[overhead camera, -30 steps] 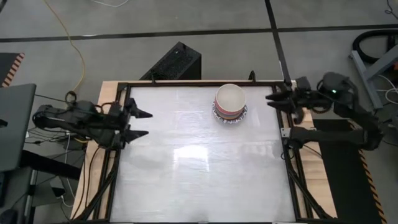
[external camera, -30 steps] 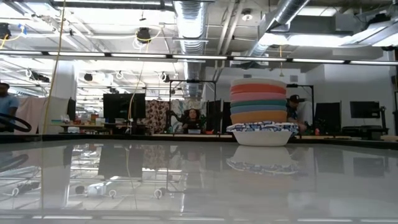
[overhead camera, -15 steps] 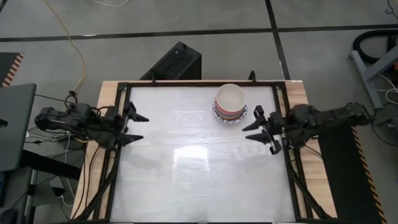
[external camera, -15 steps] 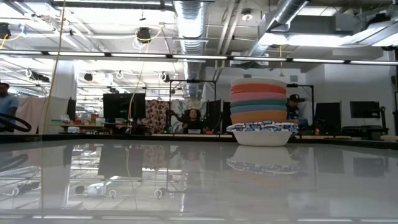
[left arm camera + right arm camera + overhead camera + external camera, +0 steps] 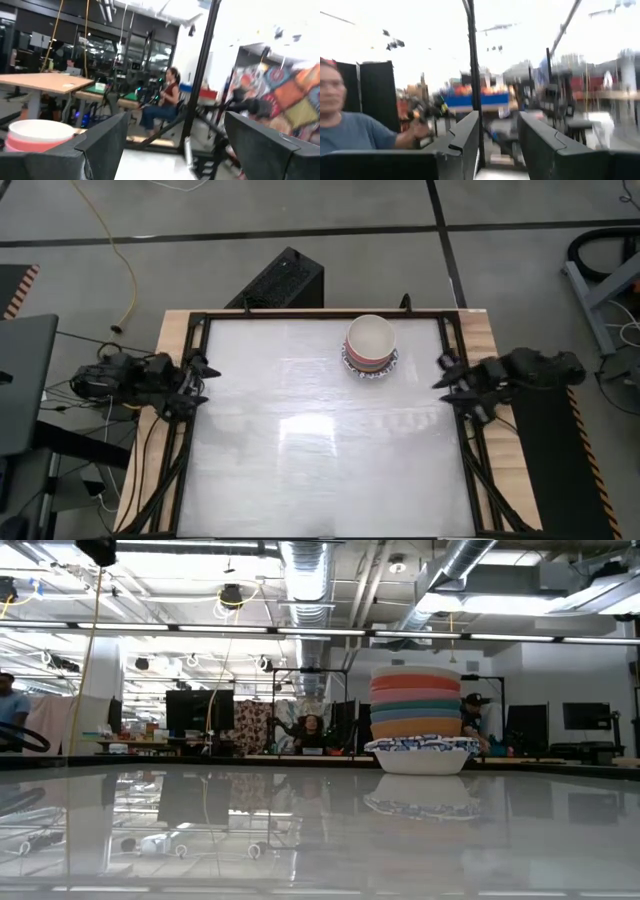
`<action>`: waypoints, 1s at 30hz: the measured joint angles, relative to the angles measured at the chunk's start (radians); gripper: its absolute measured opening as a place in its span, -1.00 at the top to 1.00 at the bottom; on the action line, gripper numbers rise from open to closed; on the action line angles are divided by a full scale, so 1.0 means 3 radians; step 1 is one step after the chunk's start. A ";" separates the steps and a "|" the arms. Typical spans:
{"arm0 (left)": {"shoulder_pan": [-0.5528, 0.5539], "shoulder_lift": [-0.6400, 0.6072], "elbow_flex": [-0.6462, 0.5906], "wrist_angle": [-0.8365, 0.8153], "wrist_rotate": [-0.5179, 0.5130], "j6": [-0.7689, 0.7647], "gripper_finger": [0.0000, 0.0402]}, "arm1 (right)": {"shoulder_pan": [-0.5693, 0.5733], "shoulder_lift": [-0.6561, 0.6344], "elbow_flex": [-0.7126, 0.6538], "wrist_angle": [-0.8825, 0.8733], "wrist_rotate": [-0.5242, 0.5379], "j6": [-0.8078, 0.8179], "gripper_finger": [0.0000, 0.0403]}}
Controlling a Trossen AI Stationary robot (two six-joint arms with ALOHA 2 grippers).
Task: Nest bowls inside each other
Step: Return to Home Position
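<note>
One stack of bowls on far part of worktop, right of centre, patterned white bowl at bottom; nesting looks complete. Left jaws at left edge, right jaws at right edge: both parted, empty, well apart from stack, likely to avoid knocking it.

The glossy white table bears one stack of bowls (patterned bowl lowest) near its far edge.

Nothing readable from here — not on the bowls, the table, nor the far screens.
</note>
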 joint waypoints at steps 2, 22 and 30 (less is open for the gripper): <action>0.0000 -0.0175 0.0004 -0.0099 0.0000 -0.0142 -0.59 | 0.0000 -0.0244 -0.0077 0.0028 -0.0002 0.0018 0.24; 0.0000 -0.0223 -0.0906 0.0114 -0.0237 -0.0284 -0.59 | 0.0008 -0.0942 -0.1517 0.0897 -0.0362 0.0055 0.24; 0.0000 -0.0222 -0.1315 0.0374 -0.0267 -0.0136 -0.59 | 0.0115 -0.0923 -0.1515 0.0453 -0.0515 -0.0198 0.23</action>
